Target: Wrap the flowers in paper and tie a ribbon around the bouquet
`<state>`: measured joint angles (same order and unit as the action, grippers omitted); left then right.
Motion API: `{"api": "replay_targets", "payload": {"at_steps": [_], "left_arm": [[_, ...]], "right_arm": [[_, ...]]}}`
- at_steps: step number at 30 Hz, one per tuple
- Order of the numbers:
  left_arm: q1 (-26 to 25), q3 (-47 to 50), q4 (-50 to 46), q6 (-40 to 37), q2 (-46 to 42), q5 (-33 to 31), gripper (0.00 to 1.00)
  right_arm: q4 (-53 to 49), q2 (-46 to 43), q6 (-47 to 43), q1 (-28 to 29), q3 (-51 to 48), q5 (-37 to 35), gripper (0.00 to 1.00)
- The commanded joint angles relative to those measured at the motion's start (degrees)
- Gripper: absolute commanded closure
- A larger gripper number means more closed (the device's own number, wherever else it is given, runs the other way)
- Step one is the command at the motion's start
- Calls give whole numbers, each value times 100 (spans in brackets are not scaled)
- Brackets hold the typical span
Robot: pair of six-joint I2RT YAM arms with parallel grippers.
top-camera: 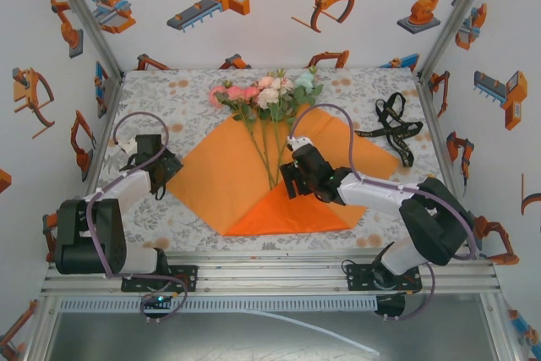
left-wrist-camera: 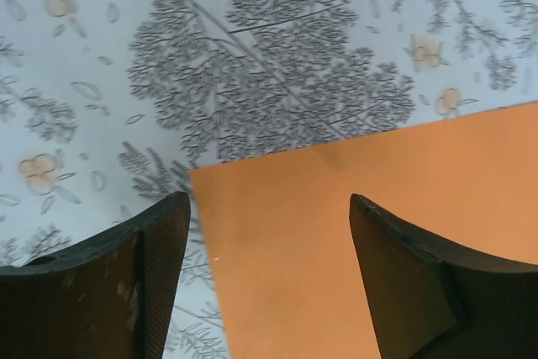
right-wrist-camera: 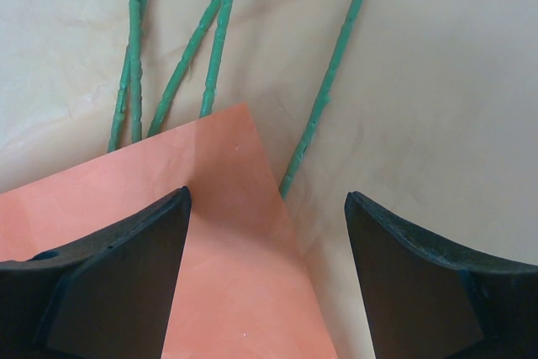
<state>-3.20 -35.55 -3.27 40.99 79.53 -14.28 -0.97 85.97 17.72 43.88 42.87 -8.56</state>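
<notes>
Left gripper (left-wrist-camera: 267,203): wide, empty, over paper (top-camera: 211,179) left corner | Right gripper (right-wrist-camera: 267,197): wide, empty, over folded flap (right-wrist-camera: 227,241) beside stems (right-wrist-camera: 214,48) | Ribbon (top-camera: 390,128): on worktop (top-camera: 169,95).

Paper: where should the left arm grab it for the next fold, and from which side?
Grip the paper at its pointed left corner, coming in from the left, low along the tablecloth. The sheet lies flat, so only that free corner offers an edge to pinch. The left gripper hovers open astride it, well clear of the stems of the flowers.
</notes>
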Motion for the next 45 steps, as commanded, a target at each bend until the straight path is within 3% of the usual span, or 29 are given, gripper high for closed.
{"api": "replay_targets", "payload": {"at_steps": [1, 8, 12, 17, 21, 23, 26, 29, 38, 44, 45], "left_arm": [[22, 48, 275, 85, 214, 581, 31], [-42, 330, 1015, 848, -25, 1698, 35], [-378, 383, 1196, 1255, -518, 1990, 35], [-941, 580, 984, 1618, -1090, 1916, 26], [-1344, 725, 360, 1332, -1435, 1346, 24], [-1445, 690, 33, 1199, -1418, 1210, 34], [-1504, 708, -76, 1264, -1528, 1243, 63], [-1536, 514, -85, 1599, -1763, 1474, 81], [-1976, -296, -345, 1501, -1336, 1360, 83], [-2106, -263, 59, 1484, -1056, 1615, 83], [-2143, -298, 141, 1505, -1000, 1675, 83]], "right_arm": [[97, -39, -99, -47, 87, -2, 32], [80, 11, -60, -50, 160, 67, 32], [61, -41, -37, -46, 140, 67, 32], [61, -80, -2, -45, 142, 76, 32], [110, -54, 42, -47, 112, 142, 32], [125, -37, 61, -46, 120, 157, 32], [97, -59, 110, -46, 155, 269, 32], [101, -58, 47, -47, 193, 586, 33], [-423, -906, 469, -14, 270, 986, 33], [-504, -1620, 608, 494, -15, 1169, 34], [-457, -1656, 603, 569, -37, 1237, 38]]}}
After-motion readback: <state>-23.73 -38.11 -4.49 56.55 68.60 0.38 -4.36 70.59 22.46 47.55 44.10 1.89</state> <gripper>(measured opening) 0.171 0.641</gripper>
